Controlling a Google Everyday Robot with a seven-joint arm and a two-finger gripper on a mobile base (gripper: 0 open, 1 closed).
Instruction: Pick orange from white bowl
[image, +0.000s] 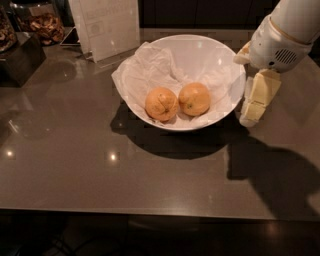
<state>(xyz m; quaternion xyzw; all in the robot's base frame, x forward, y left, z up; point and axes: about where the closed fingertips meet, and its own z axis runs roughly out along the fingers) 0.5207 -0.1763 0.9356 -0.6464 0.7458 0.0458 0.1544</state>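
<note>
The white bowl (220, 55) stands on the dark table, lined with crumpled white paper (150, 72). Two oranges lie side by side in its bottom. The orange (194, 99) is the right one, smooth with a tiny dark dot. The left orange (161, 104) has dark creased lines on its skin. My gripper (256, 100) hangs from the white arm at the right. It is just outside the bowl's right rim, well above the table, and to the right of the orange. It holds nothing that I can see.
A clear sign holder with a paper sheet (107, 25) stands behind the bowl on the left. A jar of dried snacks (42, 25) and a dark box (20, 60) are at the far left. The table's front edge (150, 212) runs across the bottom.
</note>
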